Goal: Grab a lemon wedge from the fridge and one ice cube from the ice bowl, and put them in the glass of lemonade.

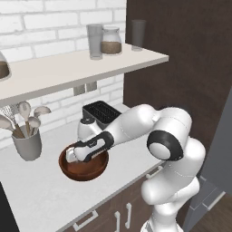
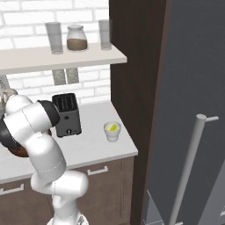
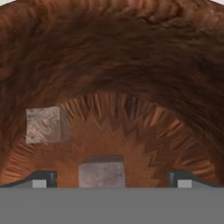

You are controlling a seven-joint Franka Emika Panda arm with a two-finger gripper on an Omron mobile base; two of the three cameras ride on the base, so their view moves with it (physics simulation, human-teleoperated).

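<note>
- End effector sits down inside the ice bowl, jaws spread fully wide and holding nothing.
- In the hand view, 1 ice cube lies between the 2 fingertips, just ahead of them and a little left of centre.
- A 2nd cube rests farther in and to the left, clear of the gap.
- The cube is roughly square, so no long axis matters; judging by the gap, a slight push forward and a squeeze should catch the near one.
- The glass of lemonade stands on the table right of the toaster, well apart from the bowl, a lemon wedge already in it.
</note>
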